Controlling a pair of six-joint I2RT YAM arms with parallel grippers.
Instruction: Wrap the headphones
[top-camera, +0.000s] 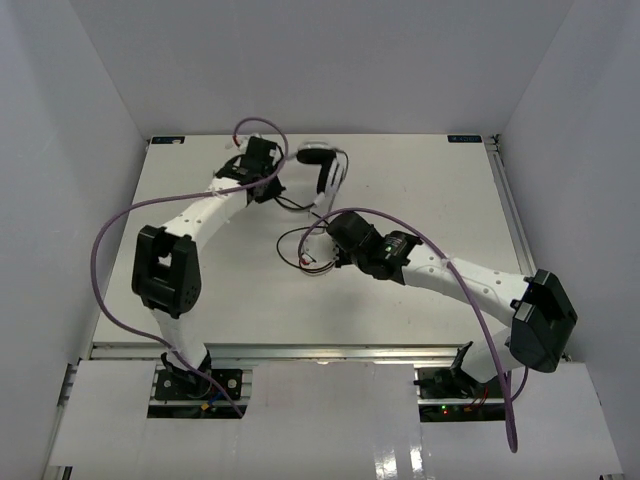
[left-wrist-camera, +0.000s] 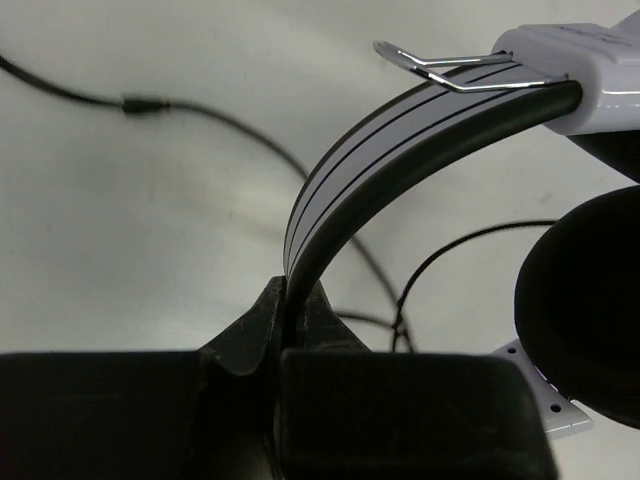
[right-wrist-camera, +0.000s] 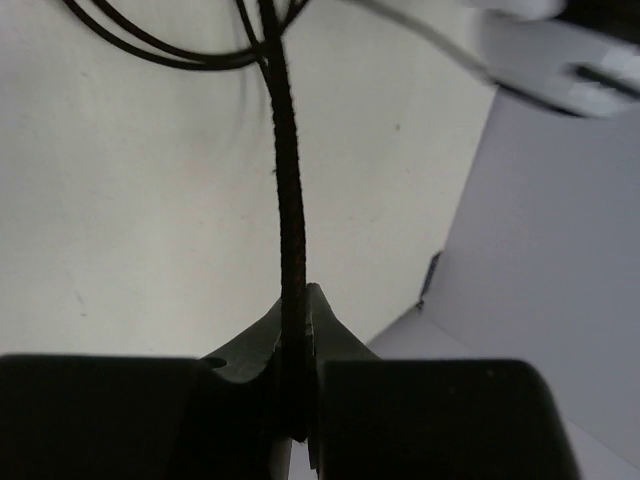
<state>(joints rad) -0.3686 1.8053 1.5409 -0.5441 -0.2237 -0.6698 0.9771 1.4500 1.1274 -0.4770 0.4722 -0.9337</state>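
Left gripper (left-wrist-camera: 292, 305) clamps the headband (left-wrist-camera: 400, 130) to steady the headphones (top-camera: 320, 156), upper centre overhead, while right gripper (right-wrist-camera: 297, 320) pinches the cable (right-wrist-camera: 285, 150), seemingly for winding.

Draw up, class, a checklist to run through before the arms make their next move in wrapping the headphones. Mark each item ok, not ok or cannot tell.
1. Hold of the left gripper on the headband: ok, jaws shut on it.
2. Hold of the right gripper on the cable: ok, jaws shut on it.
3. Cable straight just beyond the right gripper: ok.
4. Cable wound round the headphones: not ok, loops lie loose on the table.
5. Cable free of knots: cannot tell.
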